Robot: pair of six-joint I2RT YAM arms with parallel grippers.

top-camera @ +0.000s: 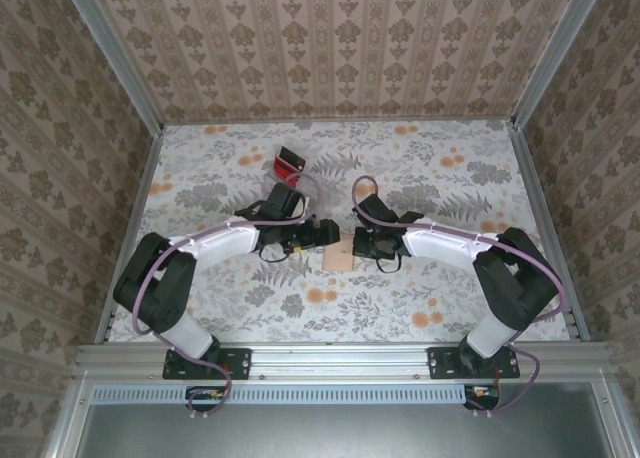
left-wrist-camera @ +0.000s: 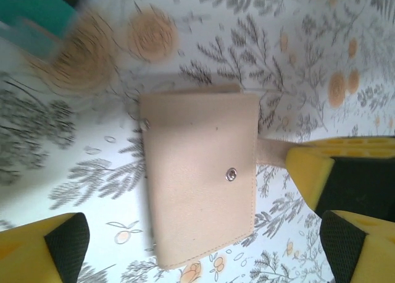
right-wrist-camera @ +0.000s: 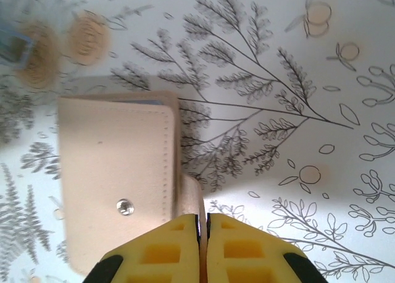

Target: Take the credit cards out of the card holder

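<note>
Top view: closed card holder is laid flat mid-table between left gripper and right gripper; left wrist: left jaws are spread wide either side of it, no contact; right wrist: its strap tab is pinched by clenched right jaws.

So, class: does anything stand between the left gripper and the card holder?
Nothing visible does. The card holder lies closed on the table, just ahead of the open left gripper. The right gripper is shut on its strap, off to one side.
</note>
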